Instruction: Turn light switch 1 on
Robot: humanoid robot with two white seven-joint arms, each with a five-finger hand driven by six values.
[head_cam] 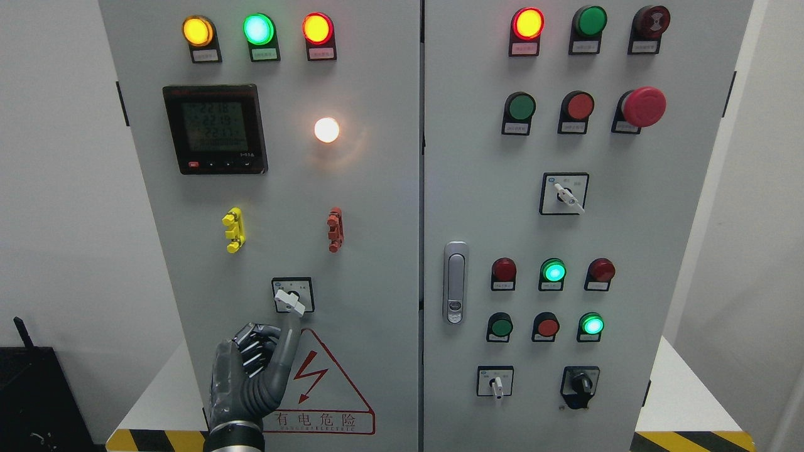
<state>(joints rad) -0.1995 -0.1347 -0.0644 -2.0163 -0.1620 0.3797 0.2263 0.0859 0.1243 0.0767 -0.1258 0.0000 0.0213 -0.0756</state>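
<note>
A grey control cabinet fills the head view. On its left door a white rotary switch [290, 300] sits in a black-framed plate, its lever pointing down to the right. Above it a round white lamp [326, 130] glows. My left hand [254, 376] rises from the bottom edge just below the switch. Its index finger [289, 348] is stretched upward and its tip touches or nearly touches the lever's lower end. The other fingers are curled. It holds nothing. My right hand is out of view.
Yellow [233, 230] and red [335, 230] clips sit above the switch, with a digital meter [215, 129] higher up. A red warning triangle [326, 389] lies right of my hand. The right door carries a door handle [455, 282], several buttons and more rotary switches [564, 194].
</note>
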